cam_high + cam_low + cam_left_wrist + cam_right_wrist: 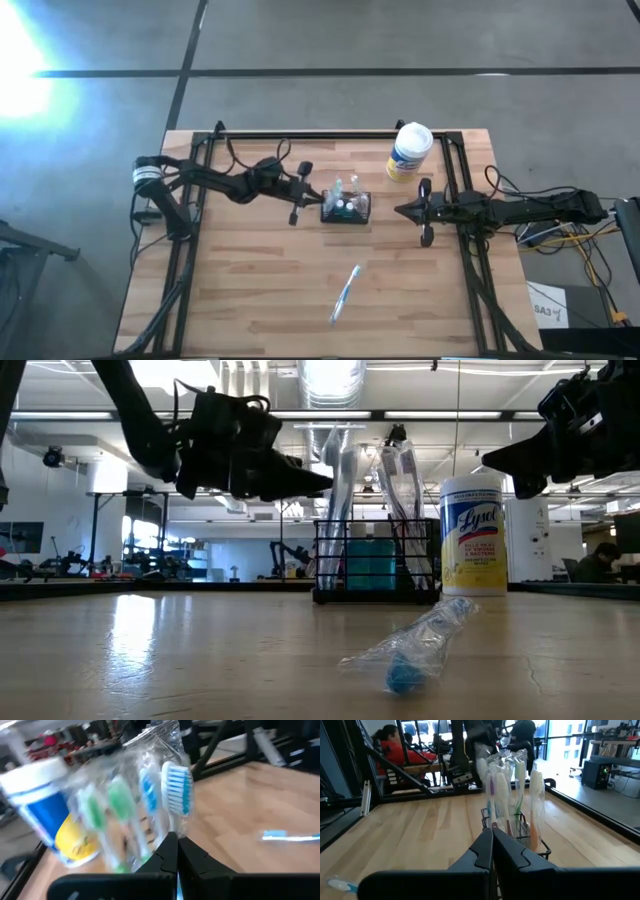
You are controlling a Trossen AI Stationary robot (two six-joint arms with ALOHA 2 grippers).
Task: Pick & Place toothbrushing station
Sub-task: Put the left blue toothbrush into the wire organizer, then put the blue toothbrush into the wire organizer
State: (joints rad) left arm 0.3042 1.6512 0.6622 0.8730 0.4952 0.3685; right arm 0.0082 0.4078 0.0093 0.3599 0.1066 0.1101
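The toothbrushing station (346,208), a black wire caddy stuffed with wrapped toothbrushes, stands near the middle of the table in the high view. The left gripper (318,196) is just beside its left end and the right gripper (402,211) a little off its right end. A white canister (409,151) stands behind it, and a loose wrapped toothbrush (345,295) lies nearer the front edge.

In the low view, both grippers hang above table height on either side of the caddy, and neither holds anything.

In the left wrist view, the left gripper's fingers (165,857) are pressed together, with the brush heads close ahead.

In the right wrist view, the right gripper's fingers (482,851) are likewise pressed together and aimed at the caddy.

I judge this to be the approach step, before any grasp. The next move calls for spreading one pincer and lowering it over a caddy wall.
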